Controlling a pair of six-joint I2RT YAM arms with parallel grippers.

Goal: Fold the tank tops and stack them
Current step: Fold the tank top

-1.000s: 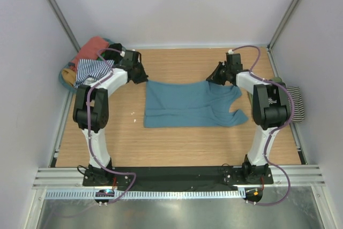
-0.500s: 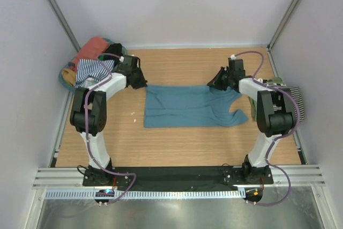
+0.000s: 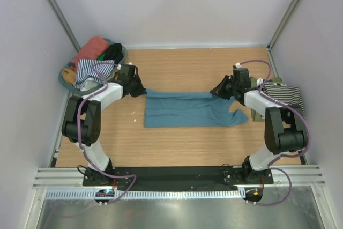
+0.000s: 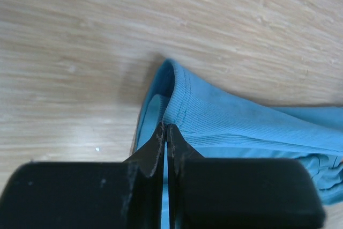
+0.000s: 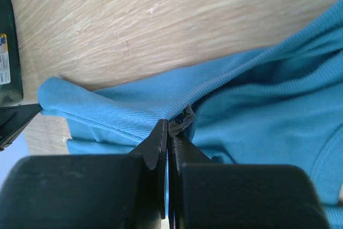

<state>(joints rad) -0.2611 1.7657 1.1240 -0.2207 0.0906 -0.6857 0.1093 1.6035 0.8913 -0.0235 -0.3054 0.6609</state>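
Teal-blue cloth across the middle of the table (image 3: 177, 143): the teal tank top (image 3: 187, 108), hem end to the left, straps and armholes to the right, seemingly doubled along its length, judging by the layered edges in both wrist views. Grips it at both far corners at once: left tool (image 3: 138, 88) fully closed on the ribbed hem corner, right tool (image 3: 218, 89) fully closed on a bunched fold at the shoulder edge, with cloth squeezed between the tips on each side. Takes the two ends together, most likely, to keep that far edge taut and level during the fold toward the near side, and so avoid a skewed crease. Works low, close to the wood, probably to avoid dragging the layer underneath. Leaves the unfolded tank tops (image 3: 91, 63) heaped in the basket (image 3: 61, 81) at the far left, well apart from the work. Reserves the right edge for the stack: a folded striped top (image 3: 284, 94) resting on an olive one (image 3: 257, 114), just beside the right arm, making for a short carry once this piece is folded.
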